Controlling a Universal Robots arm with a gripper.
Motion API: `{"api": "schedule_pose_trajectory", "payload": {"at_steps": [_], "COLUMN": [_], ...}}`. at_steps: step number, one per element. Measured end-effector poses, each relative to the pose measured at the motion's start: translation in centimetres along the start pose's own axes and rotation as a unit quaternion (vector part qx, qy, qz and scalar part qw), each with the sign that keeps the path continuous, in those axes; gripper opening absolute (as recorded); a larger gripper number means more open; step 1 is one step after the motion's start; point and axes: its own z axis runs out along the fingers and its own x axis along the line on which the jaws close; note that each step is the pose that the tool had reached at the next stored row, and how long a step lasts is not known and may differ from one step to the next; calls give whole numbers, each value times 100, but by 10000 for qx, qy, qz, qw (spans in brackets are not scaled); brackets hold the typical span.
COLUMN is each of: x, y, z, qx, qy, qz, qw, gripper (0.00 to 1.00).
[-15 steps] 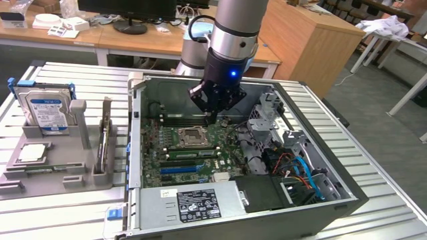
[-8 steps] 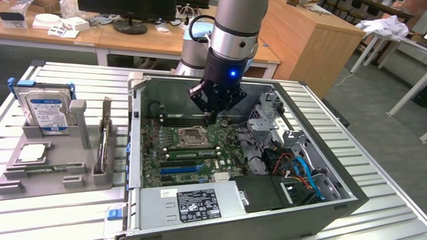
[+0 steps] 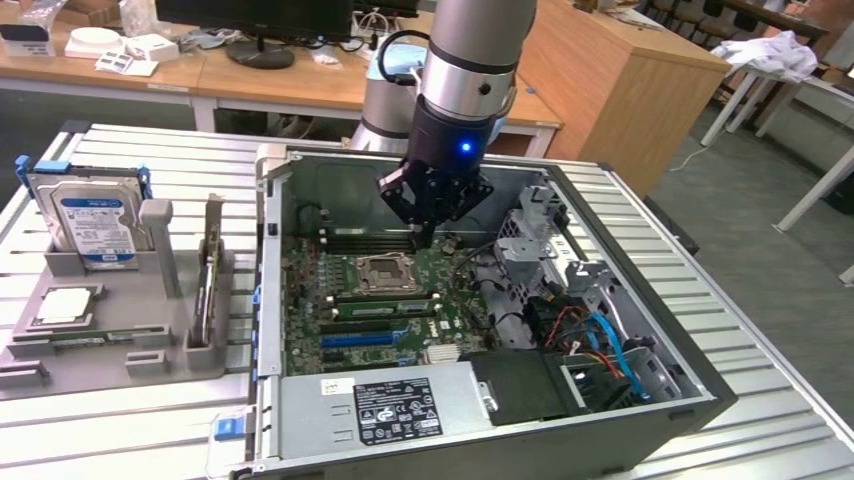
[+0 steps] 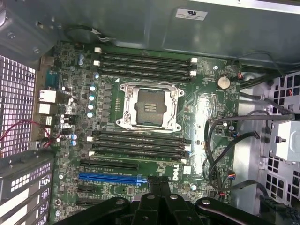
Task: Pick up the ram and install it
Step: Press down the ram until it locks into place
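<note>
Seemingly the pick-up is done and the work stands at the seating step. Nearest in the exterior view, the ram [image 3: 383,308] [image 4: 140,162] lies along a memory slot at six o'clock of the CPU socket [image 3: 387,272], just behind the blue slot [image 3: 360,340]. It looks level with the slot, though I cannot tell whether the end latches have caught.

Farther back, the gripper [image 3: 424,238] [image 4: 159,185] hangs inside the open case [image 3: 274,300] at about one o'clock of the socket. Its fingers are pinched fully together and hold nothing, with the tip close above the motherboard [image 3: 461,275]. Out at nine o'clock, well apart on the grey tray [image 3: 80,340], stands the hard drive [image 3: 96,215].

By my judgement, finishing the install calls for even downward pressure on the stick's top edge until both latches snap.
</note>
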Motion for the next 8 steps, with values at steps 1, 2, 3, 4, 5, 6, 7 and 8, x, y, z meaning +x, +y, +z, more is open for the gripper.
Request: {"api": "schedule_pose_trajectory", "payload": {"at_steps": [1, 2, 3, 4, 5, 6, 7, 8], "x": [0, 0, 0, 0, 0, 1, 1, 1], "y": [0, 0, 0, 0, 0, 0, 0, 0], "z": [0, 0, 0, -1, -1, -1, -1, 0], "qx": [-1, -2, -4, -5, -7, -9, -12, -14], "qy": [9, 25, 46, 60, 71, 84, 93, 98], "qz": [0, 0, 0, 1, 2, 2, 3, 3], "qw": [10000, 10000, 10000, 10000, 10000, 10000, 10000, 10000], "gripper": [11, 11, 11, 11, 11, 11, 11, 11]}}
